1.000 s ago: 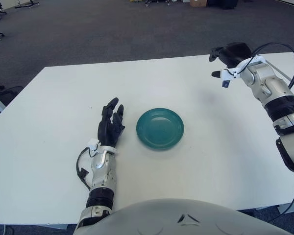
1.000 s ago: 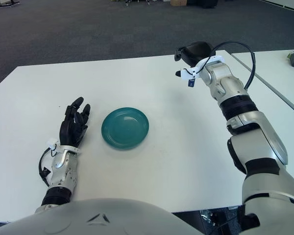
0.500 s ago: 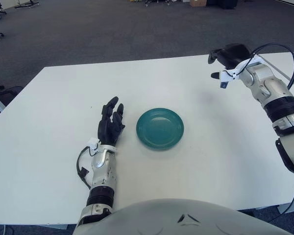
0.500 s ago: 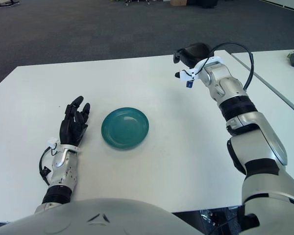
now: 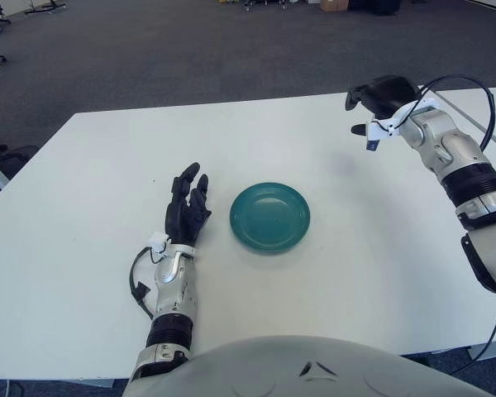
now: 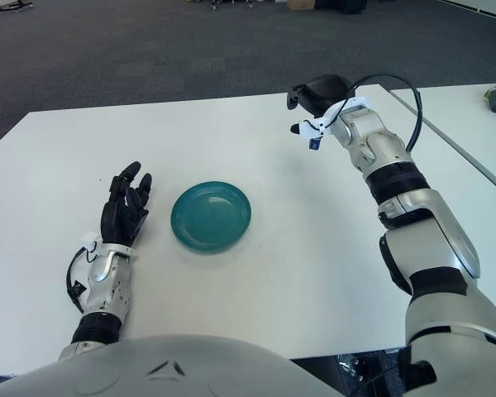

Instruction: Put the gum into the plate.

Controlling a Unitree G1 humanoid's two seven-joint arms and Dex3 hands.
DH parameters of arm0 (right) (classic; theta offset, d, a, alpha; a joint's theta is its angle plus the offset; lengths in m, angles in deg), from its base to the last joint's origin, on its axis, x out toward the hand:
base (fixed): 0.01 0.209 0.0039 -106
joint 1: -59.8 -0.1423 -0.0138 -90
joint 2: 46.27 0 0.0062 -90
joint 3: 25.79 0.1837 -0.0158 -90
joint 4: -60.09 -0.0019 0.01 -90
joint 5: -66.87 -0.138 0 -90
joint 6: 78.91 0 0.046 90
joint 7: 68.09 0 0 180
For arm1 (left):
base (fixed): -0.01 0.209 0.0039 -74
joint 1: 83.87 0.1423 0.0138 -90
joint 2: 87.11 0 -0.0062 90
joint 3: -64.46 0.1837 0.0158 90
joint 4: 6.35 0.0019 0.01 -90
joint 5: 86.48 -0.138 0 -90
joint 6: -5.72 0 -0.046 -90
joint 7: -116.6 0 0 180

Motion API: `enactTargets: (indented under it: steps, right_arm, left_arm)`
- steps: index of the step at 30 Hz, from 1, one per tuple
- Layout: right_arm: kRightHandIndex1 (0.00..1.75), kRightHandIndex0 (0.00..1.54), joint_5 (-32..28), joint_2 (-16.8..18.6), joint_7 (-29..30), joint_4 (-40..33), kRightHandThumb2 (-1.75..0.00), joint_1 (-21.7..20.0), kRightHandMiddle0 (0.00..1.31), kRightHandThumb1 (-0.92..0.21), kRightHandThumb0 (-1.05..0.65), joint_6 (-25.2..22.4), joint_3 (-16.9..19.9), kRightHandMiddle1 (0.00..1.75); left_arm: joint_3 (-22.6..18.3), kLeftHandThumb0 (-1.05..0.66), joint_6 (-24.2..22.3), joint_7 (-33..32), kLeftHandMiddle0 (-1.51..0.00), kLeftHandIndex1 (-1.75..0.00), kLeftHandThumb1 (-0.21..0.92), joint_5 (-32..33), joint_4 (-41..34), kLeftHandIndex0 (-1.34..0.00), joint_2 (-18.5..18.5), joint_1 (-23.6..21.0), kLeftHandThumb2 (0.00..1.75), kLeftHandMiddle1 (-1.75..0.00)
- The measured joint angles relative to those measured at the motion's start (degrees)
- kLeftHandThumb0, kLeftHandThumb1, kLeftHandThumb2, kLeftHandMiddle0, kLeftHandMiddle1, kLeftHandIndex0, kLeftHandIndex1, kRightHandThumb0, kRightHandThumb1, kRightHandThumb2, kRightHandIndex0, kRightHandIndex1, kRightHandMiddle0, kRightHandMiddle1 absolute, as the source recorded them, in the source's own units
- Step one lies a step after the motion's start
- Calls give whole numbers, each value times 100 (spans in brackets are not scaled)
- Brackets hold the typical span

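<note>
Over the last second the right hand (image 5: 374, 99) has drifted a little to the left above the far right part of the desk (image 5: 83, 215), edging toward the plate (image 5: 270, 217) though well apart from it. Its dark fingers are curled, and whether they pinch the gum I cannot tell (no gum shows anywhere on the desk or in the plate, so it is probably hidden in that hand). Judging from this, the carry toward the plate is under way and the drop remains to be done. The left hand (image 5: 187, 208) has not moved: it shows just left of the plate, fingers spread and holding nothing. The teal plate sits near the middle of the white desk. Beyond the desk lies dark grey carpet (image 5: 190, 50), with bits of furniture at the far edge of the room.
</note>
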Motion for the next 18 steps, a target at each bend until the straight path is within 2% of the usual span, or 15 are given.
enactTargets:
  steps: [8,18]
  right_arm:
    - [175,106,-46,57,11,-27,-124,19,57,-38,-46,141,53,175]
    - [175,104,-54,245,-151,-560,-125,163,57,-37,-46,60,111,175]
  left_arm:
    - [-3,-79,0,-1,-31,-79,92,-8,18,0,0,-14,82,0]
    - [-3,-78,-4,2,-33,-80,92,54,12,0,2,-17,79,-1]
